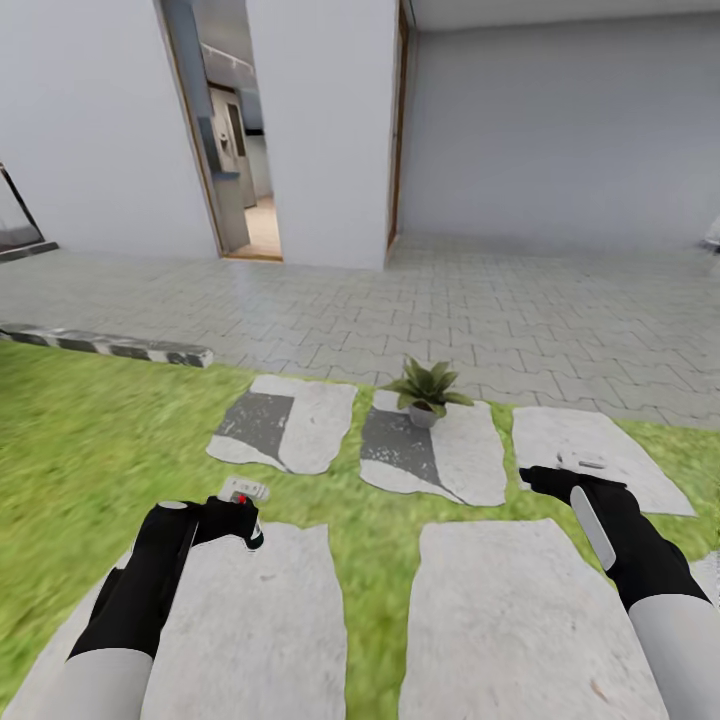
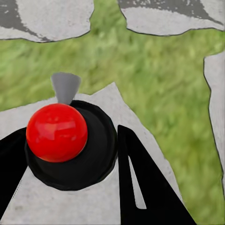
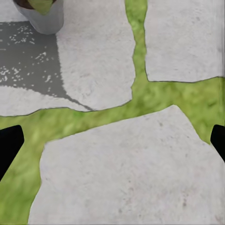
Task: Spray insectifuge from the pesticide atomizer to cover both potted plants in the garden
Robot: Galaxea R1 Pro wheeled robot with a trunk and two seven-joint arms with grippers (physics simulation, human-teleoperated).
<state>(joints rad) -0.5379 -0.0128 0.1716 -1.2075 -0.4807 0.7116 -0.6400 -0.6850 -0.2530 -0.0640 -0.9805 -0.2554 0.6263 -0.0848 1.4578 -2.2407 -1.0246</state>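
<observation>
Spray bottle (image 1: pixel 245 503) clamped in left gripper (image 1: pixel 232 520) at lower left, right gripper (image 1: pixel 540 482) spread wide and empty — best to aim the nozzle squarely at the potted plant (image 1: pixel 427 389) at frame centre, then sweep slowly across every leaf.

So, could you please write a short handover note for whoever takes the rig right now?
Left gripper: jaws shut on the dark spray bottle with whitish trigger head and red cap, held over a grey stepping stone.
Right gripper: jaws open, nothing between them.
One small light-green leafy potted plant stands ahead on a stone by the paving.
Done: bottle picked up.
Left: spray this plant, then find and spray the second.
</observation>
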